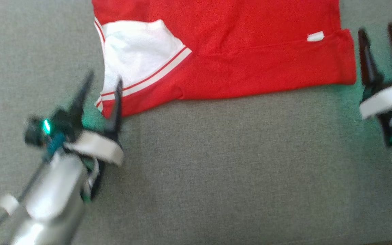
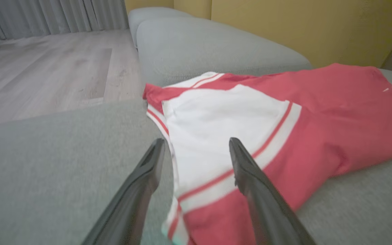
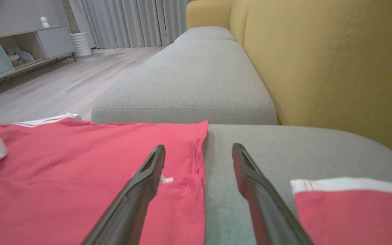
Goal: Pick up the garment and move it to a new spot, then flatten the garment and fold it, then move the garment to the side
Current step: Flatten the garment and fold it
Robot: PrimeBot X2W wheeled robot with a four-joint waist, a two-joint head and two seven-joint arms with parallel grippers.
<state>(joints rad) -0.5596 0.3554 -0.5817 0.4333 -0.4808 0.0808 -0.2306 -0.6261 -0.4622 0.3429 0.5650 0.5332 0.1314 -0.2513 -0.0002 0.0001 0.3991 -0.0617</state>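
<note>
The garment (image 1: 250, 51) is red with a white panel and white stripes, and it lies spread on the grey sofa seat (image 1: 216, 170). My left gripper (image 1: 103, 83) stands open at its near left corner, its fingers straddling the striped edge and holding nothing. In the left wrist view the gripper (image 2: 196, 142) hovers over the white panel of the garment (image 2: 335, 112). My right gripper (image 1: 377, 30) is open just off the garment's right hem. In the right wrist view the gripper (image 3: 198, 147) spans that hem of the garment (image 3: 80, 163) with nothing between its fingers.
A red piece with a white band (image 3: 352, 211) lies right of my right gripper; I cannot tell whether it joins the garment. A yellow backrest (image 3: 318, 61) rises behind the seat. Another grey cushion (image 3: 185, 85) lies beyond, with wooden floor (image 2: 46, 75) and a low cabinet (image 3: 5, 54).
</note>
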